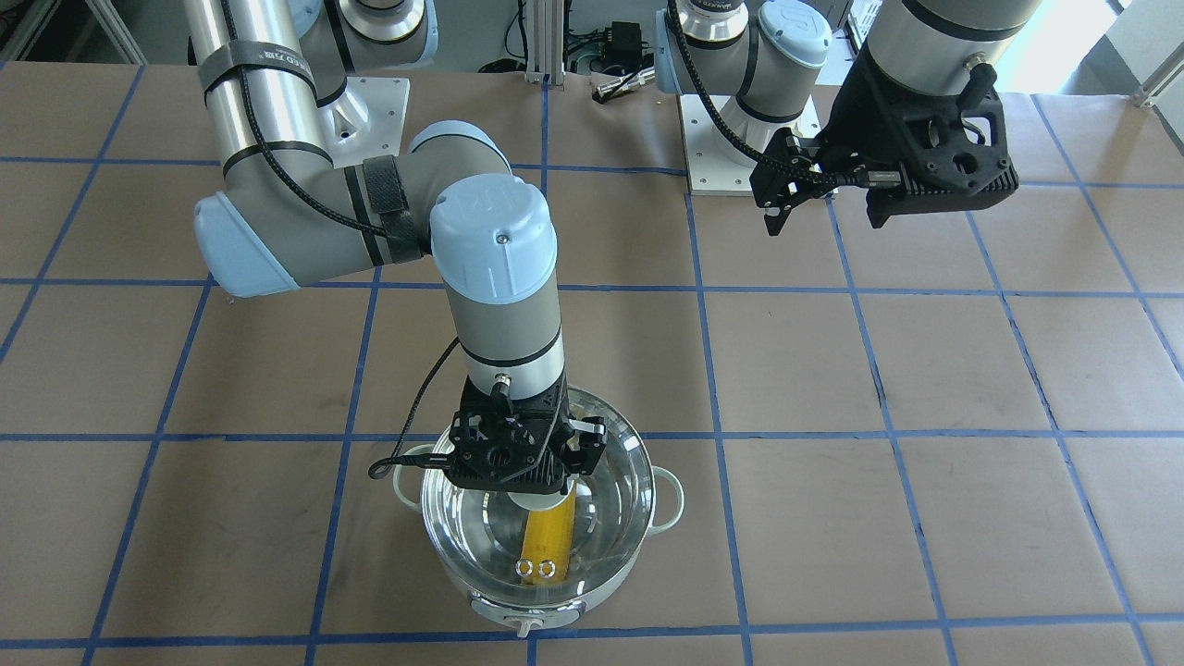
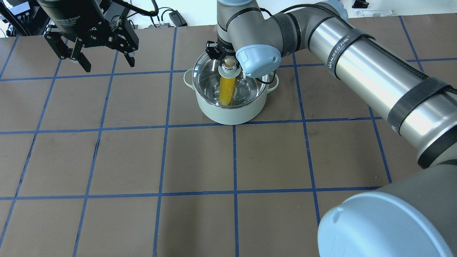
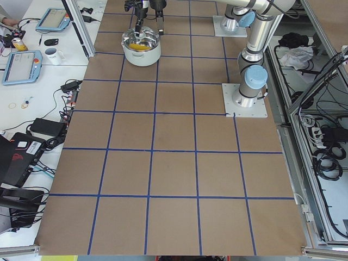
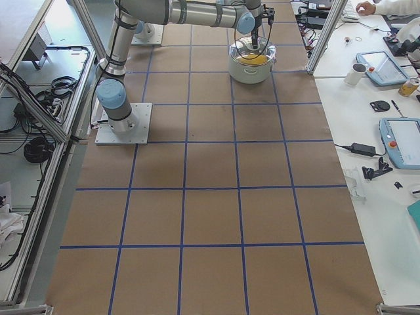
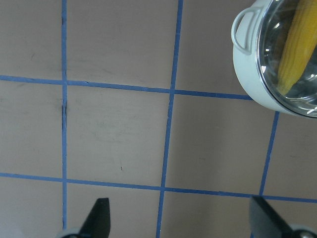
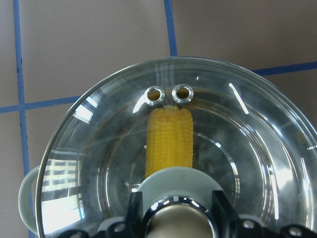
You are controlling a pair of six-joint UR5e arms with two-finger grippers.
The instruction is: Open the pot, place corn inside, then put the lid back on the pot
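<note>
The mint-green pot (image 2: 232,114) stands at the table's far middle, also seen in the front view (image 1: 527,612). The yellow corn (image 2: 227,89) lies inside it, seen through the glass in the right wrist view (image 6: 170,139). The clear glass lid (image 6: 257,148) covers the pot's opening; I cannot tell if it rests fully on the rim. My right gripper (image 6: 176,213) is shut on the lid's beige-gold knob (image 2: 229,63), with a finger on each side. My left gripper (image 2: 103,63) hangs open and empty, high above the table, away to the pot's left.
The two arm base plates (image 1: 749,148) sit at the robot's side of the taped brown table (image 2: 200,160). Cables and a power brick (image 1: 620,42) lie beyond it. Side benches hold tablets and a mug (image 4: 357,72).
</note>
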